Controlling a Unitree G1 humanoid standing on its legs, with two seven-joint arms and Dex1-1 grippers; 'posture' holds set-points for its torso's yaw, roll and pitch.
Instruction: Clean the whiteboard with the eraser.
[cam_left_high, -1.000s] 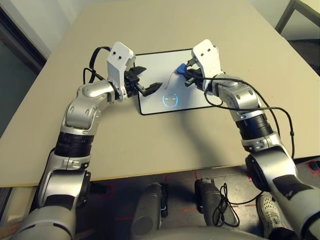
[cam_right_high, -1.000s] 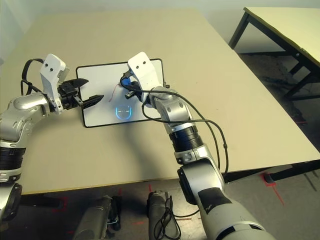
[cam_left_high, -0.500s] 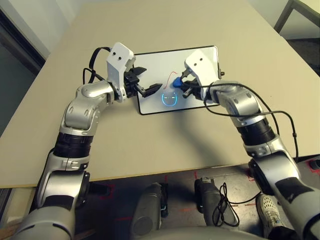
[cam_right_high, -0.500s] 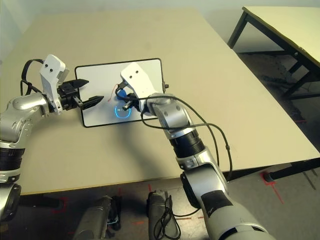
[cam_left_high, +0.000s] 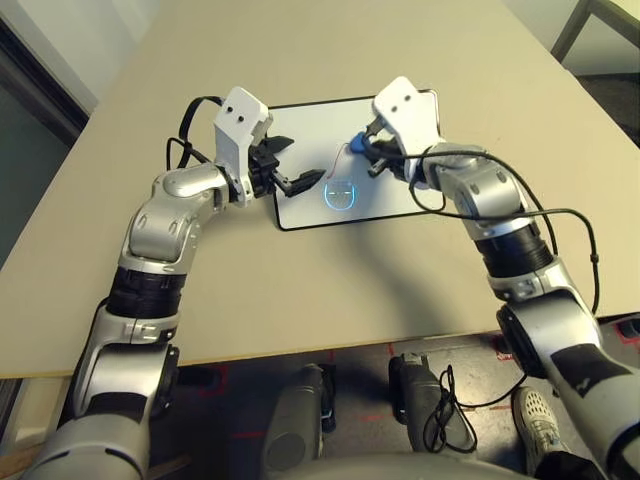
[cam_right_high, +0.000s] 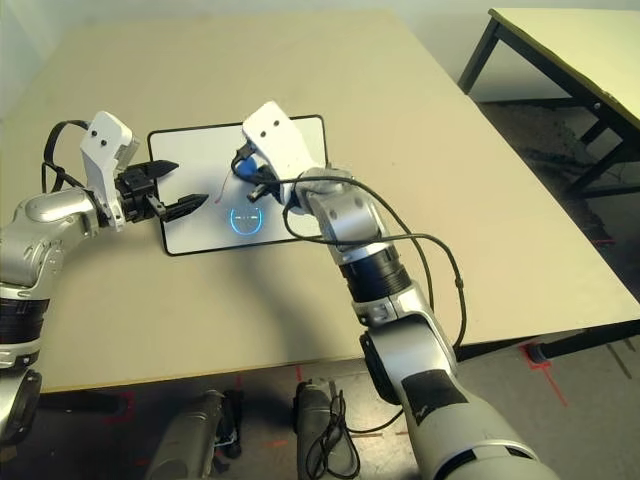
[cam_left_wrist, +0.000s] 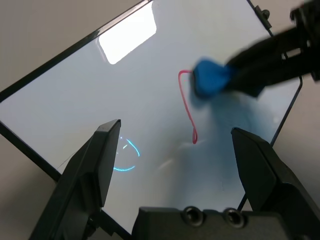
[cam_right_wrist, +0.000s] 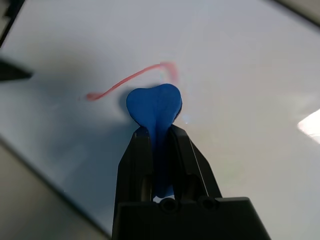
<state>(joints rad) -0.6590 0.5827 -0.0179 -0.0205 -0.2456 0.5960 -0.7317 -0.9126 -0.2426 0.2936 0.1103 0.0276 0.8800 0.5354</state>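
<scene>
Blue eraser (cam_right_wrist: 154, 106) is pinched tight between the two black fingers of the right gripper (cam_right_wrist: 159, 137), with the rounded end sticking out past the fingertips and sitting right on the whiteboard (cam_left_high: 395, 195). So that arm is clearly the one doing the wiping.

What matters for the next stroke: the red marker line (cam_right_wrist: 127, 79) starts right at the eraser's tip and trails away sideways across the gripper's pointing direction, with a small hook at the near end. The long run of the line is crosswise to the fingers, so my guess is the wipe has to sweep sideways along it, not push forward. The bit closest to the eraser looks a little smudged and paler, though I can't swear to that.

Left gripper (cam_left_high: 296, 168) hangs over the board's short edge on its own side, fingers spread wide with nothing between them. From its wrist camera, the red line and the eraser sit out ahead of it, past its fingertips. Between the two grippers on the board there's also a glowing cyan circle mark (cam_left_high: 340, 194), nearer the left gripper's tips than the eraser is.

Board lies flat on the tan table (cam_left_high: 300, 290), long side running left to right in front of the robot.
</scene>
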